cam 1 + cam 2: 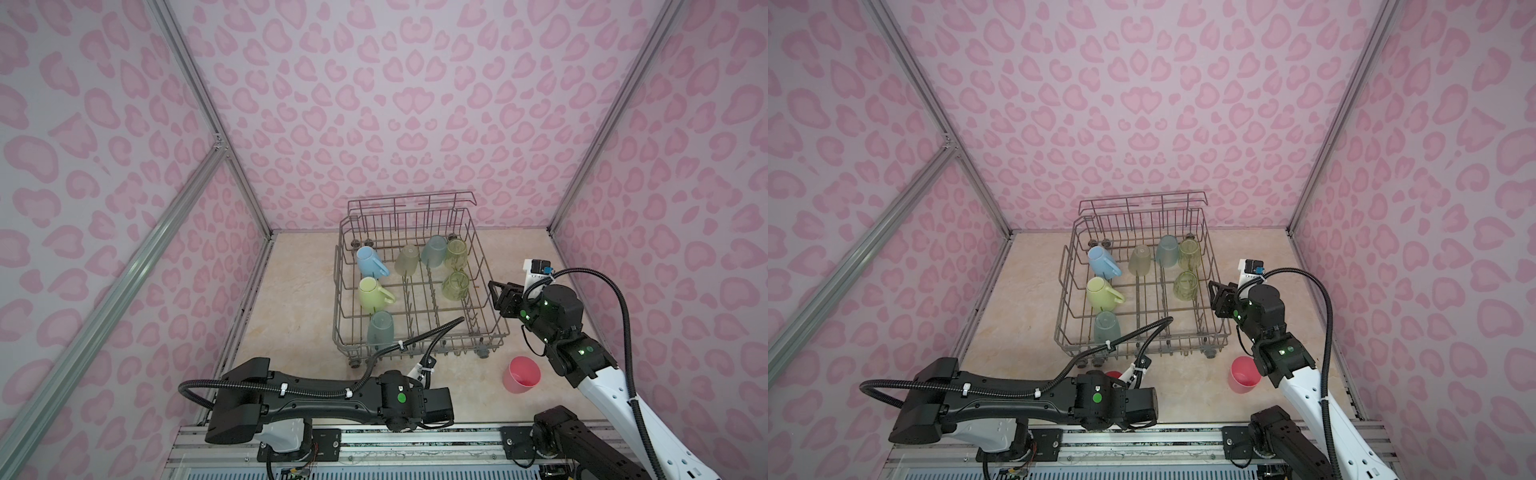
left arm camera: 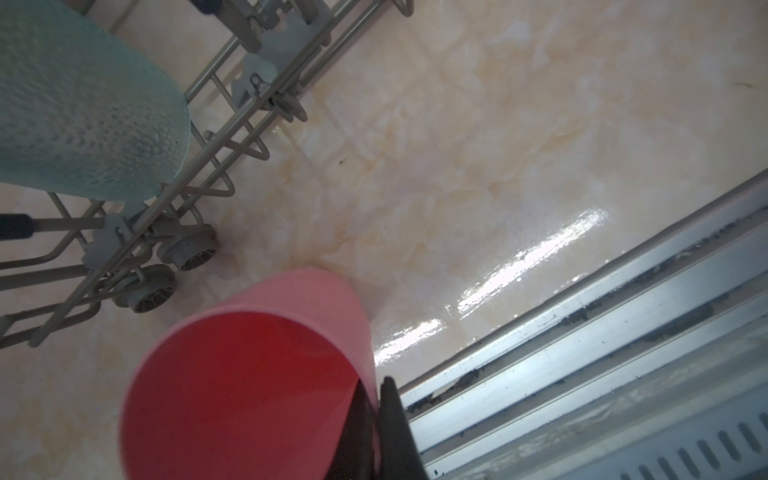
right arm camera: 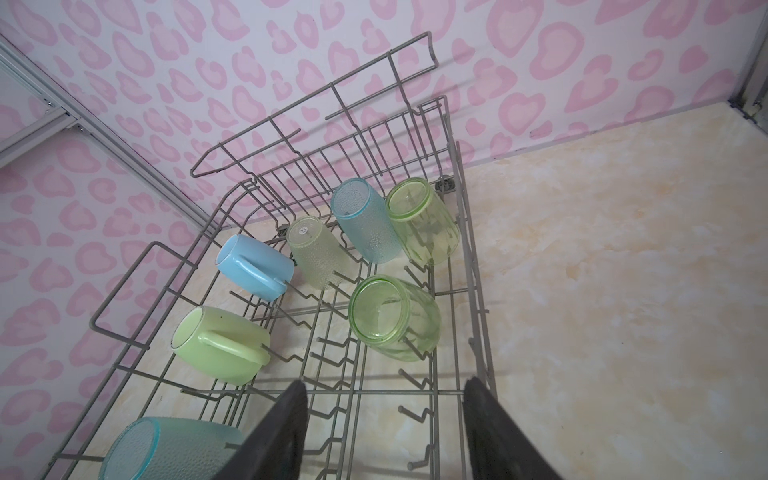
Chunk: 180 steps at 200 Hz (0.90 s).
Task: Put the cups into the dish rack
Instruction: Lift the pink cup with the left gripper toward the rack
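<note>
So, layout from my end: the dish rack (image 1: 415, 299) sits on the counter (image 1: 299, 291), middle, toward the back wall. Inside, up its left wall front to back — corner cup (image 1: 380, 330), near mug (image 1: 372, 293), far mug (image 1: 370, 262). Right of the far mug the back row goes second cup (image 1: 407, 259), third cup (image 1: 434, 251), end cup (image 1: 456, 253), with a lone cup (image 1: 455, 286) just in front of the end cup. Outside, the held cup (image 2: 249, 374) is by the rack's front-left corner, rim in my left gripper's (image 2: 374, 384) jaws; the loose cup (image 1: 521, 374) stands off the front-right corner. My right gripper (image 3: 386, 382) hangs at the rack's right wall.
</note>
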Each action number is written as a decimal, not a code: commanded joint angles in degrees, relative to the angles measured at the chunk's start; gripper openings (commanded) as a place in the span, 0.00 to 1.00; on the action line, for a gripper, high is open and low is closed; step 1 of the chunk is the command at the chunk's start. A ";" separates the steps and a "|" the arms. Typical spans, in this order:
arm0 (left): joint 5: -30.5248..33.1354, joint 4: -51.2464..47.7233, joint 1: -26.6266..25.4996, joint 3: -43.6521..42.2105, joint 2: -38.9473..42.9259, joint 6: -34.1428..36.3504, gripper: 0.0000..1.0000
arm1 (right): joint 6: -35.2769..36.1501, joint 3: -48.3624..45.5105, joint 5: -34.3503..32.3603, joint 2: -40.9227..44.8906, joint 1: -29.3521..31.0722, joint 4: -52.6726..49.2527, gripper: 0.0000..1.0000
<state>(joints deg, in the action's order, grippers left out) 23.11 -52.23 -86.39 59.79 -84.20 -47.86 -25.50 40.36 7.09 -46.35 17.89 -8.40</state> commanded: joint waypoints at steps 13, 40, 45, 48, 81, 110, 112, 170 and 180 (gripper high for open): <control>2.20 -0.85 -0.50 1.80 1.07 1.87 0.04 | -0.16 -1.04 -0.94 0.29 0.01 1.49 0.59; 3.03 0.28 -1.75 3.78 2.91 3.67 0.04 | -0.57 -1.51 -0.76 -0.34 0.04 2.49 0.59; 2.91 0.81 -1.85 4.00 3.32 4.25 0.04 | -0.57 -1.54 -0.78 -0.56 0.12 2.72 0.59; 2.87 1.09 -1.87 4.13 3.51 4.60 0.04 | -0.60 -1.55 -0.77 -0.69 0.06 2.84 0.59; 0.70 3.58 -1.91 7.45 5.18 8.58 0.04 | 0.57 -0.98 -2.53 -2.16 0.70 1.71 0.59; -0.56 3.55 -1.85 12.53 6.50 12.55 0.04 | 1.31 -1.51 -4.88 -1.87 0.70 1.55 0.59; -0.64 3.60 -1.79 12.89 6.57 12.77 0.04 | 1.34 -1.51 -4.98 -1.87 0.69 1.46 0.59; -6.00 8.48 2.72 16.87 10.44 18.56 0.04 | 1.25 -0.20 -4.80 -5.83 0.72 1.21 0.59; -8.29 10.04 4.58 16.94 11.93 19.42 0.04 | 1.45 0.44 -5.10 -6.18 0.71 0.65 0.59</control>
<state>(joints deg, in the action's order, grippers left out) 19.09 -47.07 -84.38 75.99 -74.87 -32.10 -24.84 39.55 2.61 -51.77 18.59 -8.01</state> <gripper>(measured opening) 0.068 0.593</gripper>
